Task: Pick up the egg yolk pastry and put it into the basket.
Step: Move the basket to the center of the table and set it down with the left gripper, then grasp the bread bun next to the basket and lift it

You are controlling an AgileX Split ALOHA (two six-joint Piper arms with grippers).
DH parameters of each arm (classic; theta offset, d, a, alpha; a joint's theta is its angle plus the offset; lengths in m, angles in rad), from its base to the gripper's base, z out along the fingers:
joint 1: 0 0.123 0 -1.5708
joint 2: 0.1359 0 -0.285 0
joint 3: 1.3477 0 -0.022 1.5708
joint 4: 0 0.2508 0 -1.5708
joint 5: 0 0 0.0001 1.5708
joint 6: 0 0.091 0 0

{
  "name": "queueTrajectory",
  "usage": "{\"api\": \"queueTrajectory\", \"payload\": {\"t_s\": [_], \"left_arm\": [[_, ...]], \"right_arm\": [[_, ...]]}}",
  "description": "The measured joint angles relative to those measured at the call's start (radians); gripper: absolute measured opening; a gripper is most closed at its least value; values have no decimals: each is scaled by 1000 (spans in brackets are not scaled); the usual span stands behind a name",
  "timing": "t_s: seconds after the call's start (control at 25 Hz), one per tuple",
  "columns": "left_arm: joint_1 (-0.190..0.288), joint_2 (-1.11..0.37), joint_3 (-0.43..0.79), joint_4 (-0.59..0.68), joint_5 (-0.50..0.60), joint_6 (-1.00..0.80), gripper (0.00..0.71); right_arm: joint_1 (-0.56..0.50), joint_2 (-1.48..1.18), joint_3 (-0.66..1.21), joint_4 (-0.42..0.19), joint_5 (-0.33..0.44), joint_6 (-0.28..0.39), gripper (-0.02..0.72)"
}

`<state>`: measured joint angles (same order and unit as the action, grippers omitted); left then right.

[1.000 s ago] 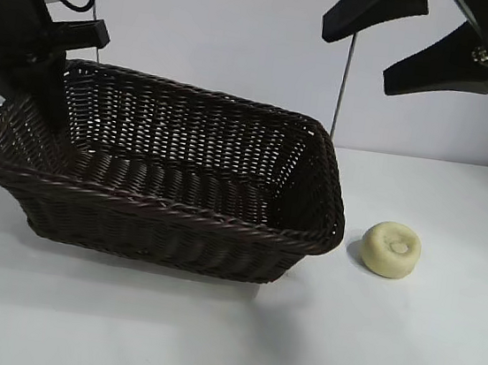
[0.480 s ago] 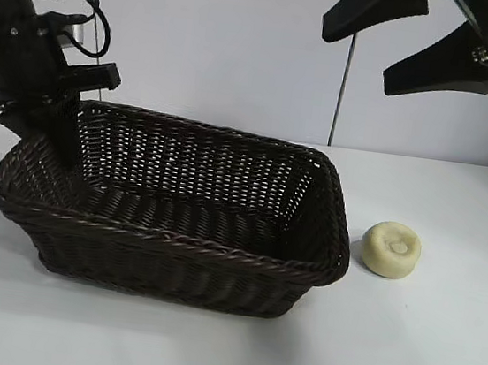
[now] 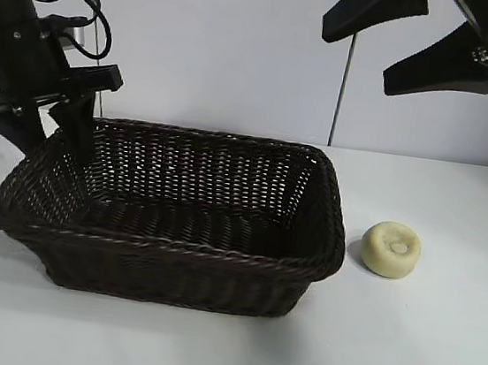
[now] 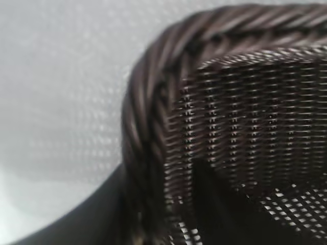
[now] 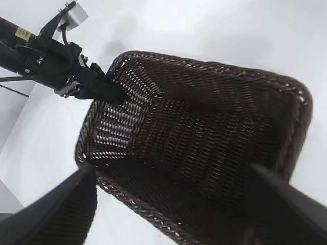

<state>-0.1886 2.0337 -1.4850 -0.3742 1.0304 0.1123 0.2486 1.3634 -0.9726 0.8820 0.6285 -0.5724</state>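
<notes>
Left hand (image 3: 55, 128) is letting go of the left end wall of the large dark brown wicker basket (image 3: 216, 268); beside it, the small pale yellow round egg yolk pastry (image 3: 391, 249) is sitting unpicked on the white bench (image 3: 420, 347); right hand (image 3: 404, 37) is hovering high, spread wide, empty.

Large rectangular dark brown woven wicker basket (image 3: 178, 214) sits left-centre on table (image 3: 420, 347); small pale round egg yolk pastry (image 3: 391, 249) on table just right of basket, apart; left gripper (image 3: 55, 128) at basket's left end wall; right gripper (image 3: 412, 43) high above pastry.
</notes>
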Motion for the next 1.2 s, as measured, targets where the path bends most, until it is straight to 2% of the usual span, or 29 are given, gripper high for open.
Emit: {"api": "queueTrajectory", "payload": {"t_s": [0.08,0.2,0.52,0.88,1.08,1.2], "left_arm": [[0,0,-5,10,24,0,536],[0,0,-22,25,63,-1,560],[0,-74,-72,63,133,-2,566],[0,-154,-105,266,153,-72,568],[46,-154,-105,306,154,-105,568],[101,-154,-105,307,154,-105,568]], "right_arm": [[0,0,0,0,0,0,568],[0,0,0,0,0,0,568],[0,0,0,0,0,0,568],[0,0,0,0,0,0,568],[0,0,0,0,0,0,568],[0,0,0,0,0,0,568]]}}
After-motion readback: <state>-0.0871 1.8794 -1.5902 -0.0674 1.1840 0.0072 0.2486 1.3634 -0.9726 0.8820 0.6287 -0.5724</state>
